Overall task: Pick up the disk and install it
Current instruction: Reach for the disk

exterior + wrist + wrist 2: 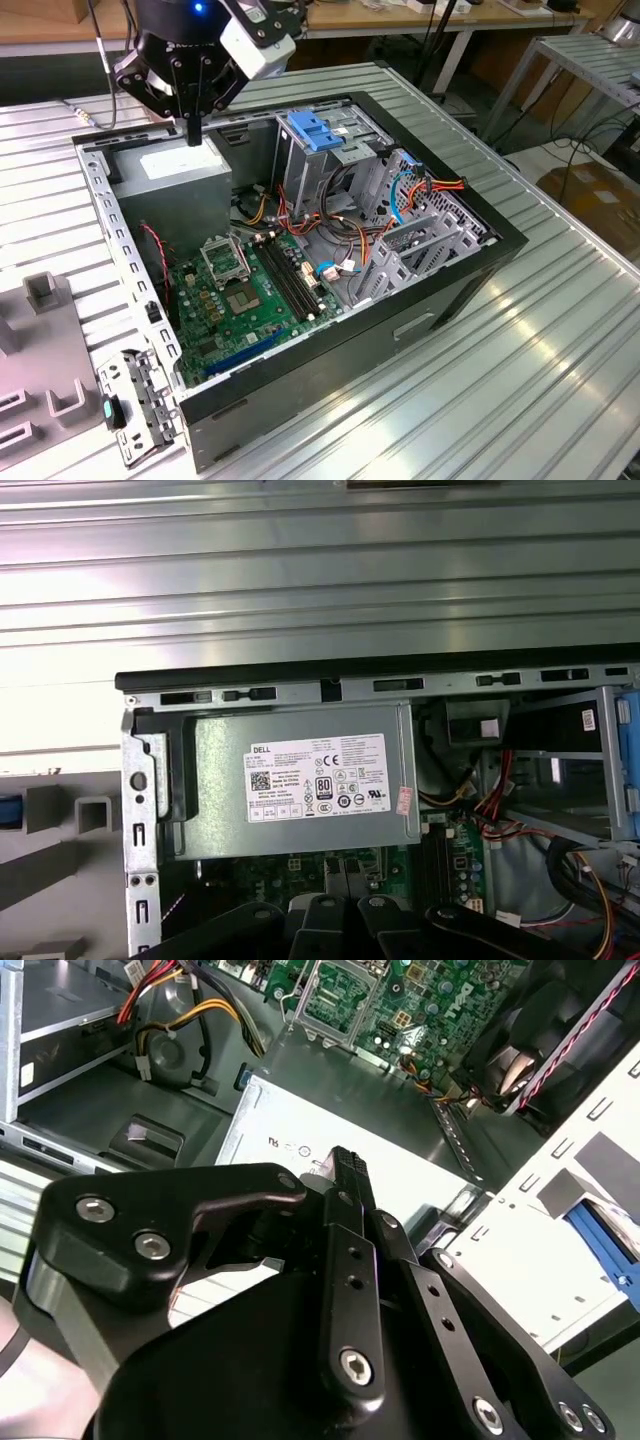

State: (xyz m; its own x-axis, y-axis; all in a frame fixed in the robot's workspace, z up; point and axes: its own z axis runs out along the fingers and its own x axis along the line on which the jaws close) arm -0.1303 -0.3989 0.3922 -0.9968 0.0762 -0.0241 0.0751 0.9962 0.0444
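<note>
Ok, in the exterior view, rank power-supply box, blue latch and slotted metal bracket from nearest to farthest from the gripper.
1. The power-supply box, directly under the gripper.
2. The blue latch, atop the cage, toward the exterior view's right.
3. The slotted metal bracket, at the case's corner, exterior view's lower left.

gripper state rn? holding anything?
Gripper: closed, nothing held, just above the power supply.
</note>
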